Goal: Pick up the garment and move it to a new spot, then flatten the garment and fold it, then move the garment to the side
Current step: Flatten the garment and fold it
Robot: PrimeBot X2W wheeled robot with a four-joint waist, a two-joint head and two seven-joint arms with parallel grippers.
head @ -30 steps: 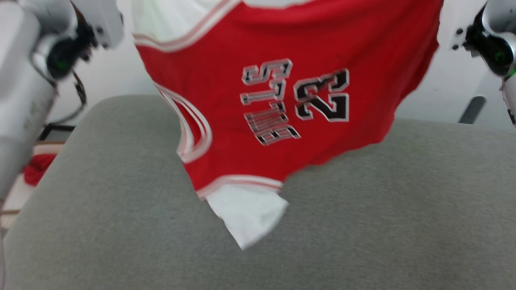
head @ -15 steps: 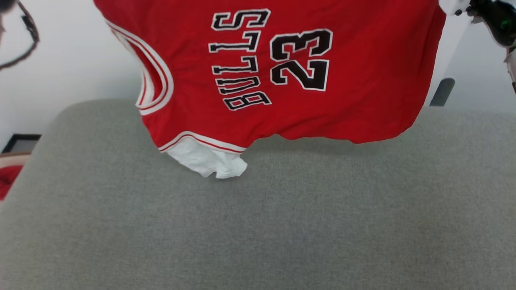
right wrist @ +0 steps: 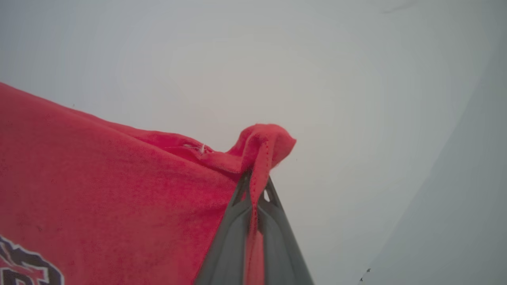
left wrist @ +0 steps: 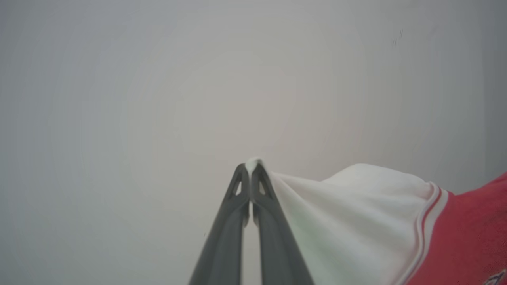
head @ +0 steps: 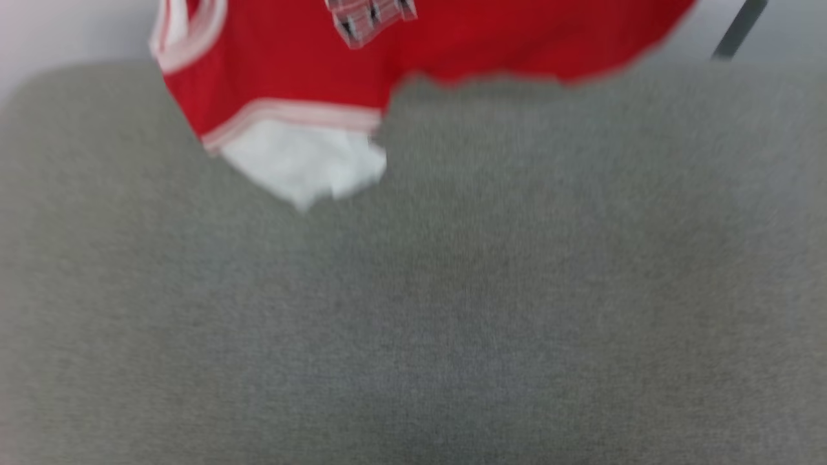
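Both claws are pinched tight on the shirt [head: 291, 71]: the left gripper [left wrist: 250, 170] on a white sleeve [left wrist: 356, 206], the right gripper [right wrist: 255, 186] on a red corner. The shirt hangs spread over the grey cushion [head: 452, 290]. A second ago it hung nearer; it has swung toward the far edge, so laying it flat looks next.
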